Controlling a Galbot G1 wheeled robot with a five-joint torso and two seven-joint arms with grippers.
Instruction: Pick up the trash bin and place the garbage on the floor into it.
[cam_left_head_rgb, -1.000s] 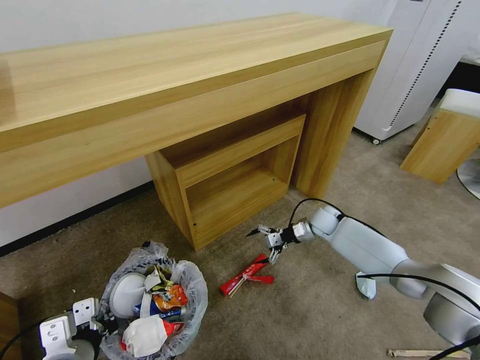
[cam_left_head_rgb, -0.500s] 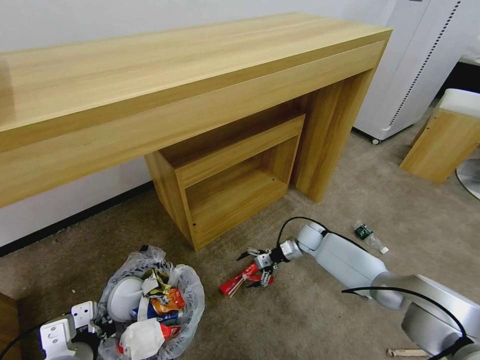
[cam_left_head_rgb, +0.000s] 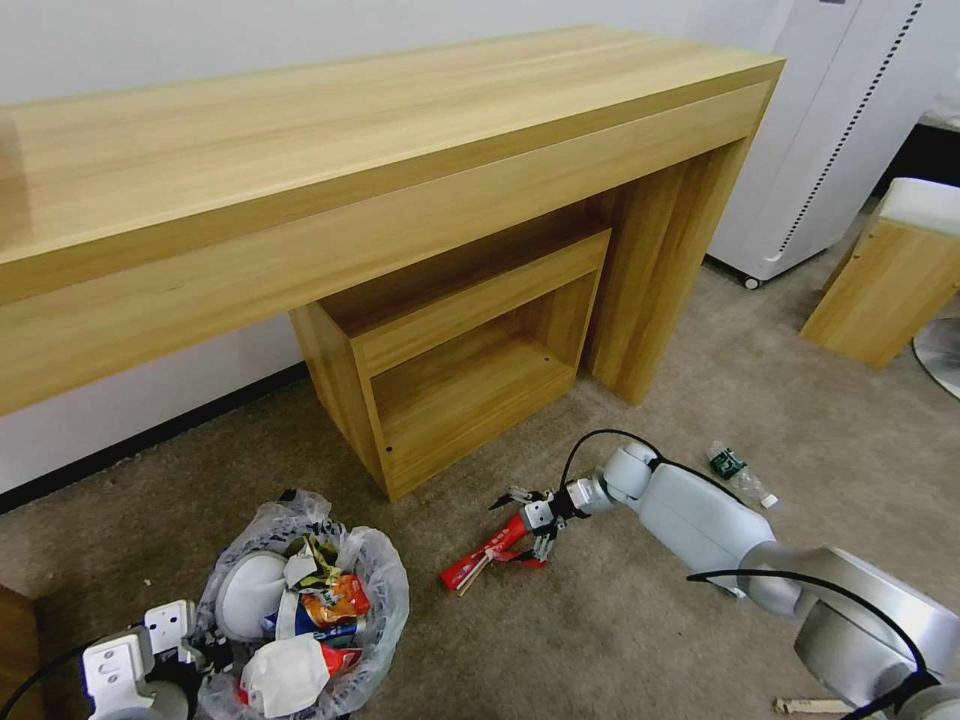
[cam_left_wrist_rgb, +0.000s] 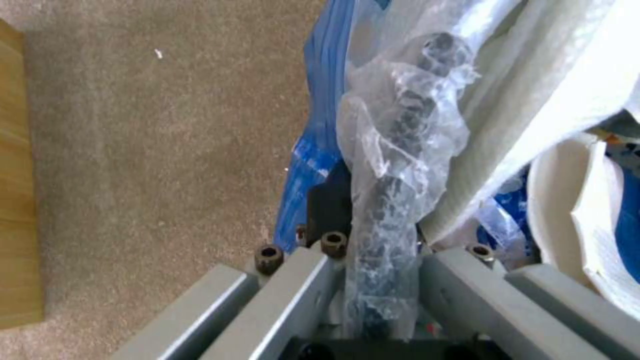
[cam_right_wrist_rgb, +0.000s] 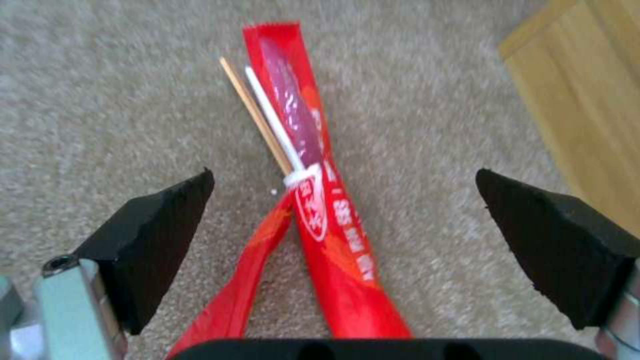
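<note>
The trash bin (cam_left_head_rgb: 300, 610), lined with a crinkly plastic bag and full of litter, is at the lower left of the head view. My left gripper (cam_left_head_rgb: 195, 655) is shut on its bag-wrapped rim (cam_left_wrist_rgb: 400, 150), one finger (cam_left_wrist_rgb: 300, 280) outside and one inside. On the beige floor (cam_left_head_rgb: 620, 640) lies a red wrapper (cam_left_head_rgb: 490, 550) with thin sticks (cam_right_wrist_rgb: 257, 115) poking out. My right gripper (cam_left_head_rgb: 530, 515) hangs open just over it, and the wrapper (cam_right_wrist_rgb: 313, 200) runs between the two black fingertips (cam_right_wrist_rgb: 167, 220). A green-label bottle (cam_left_head_rgb: 735, 470) lies behind my right arm.
A long wooden desk (cam_left_head_rgb: 400, 170) with an open cubby unit (cam_left_head_rgb: 470, 370) stands just behind the wrapper. A white appliance (cam_left_head_rgb: 830, 130) and a wooden stool (cam_left_head_rgb: 890, 270) are at the right. A wooden stick (cam_left_head_rgb: 810, 706) lies at the bottom right.
My right arm has come down and nearer, lowering the open gripper over the red wrapper and uncovering the bottle. The bin and left gripper stayed about where they were.
</note>
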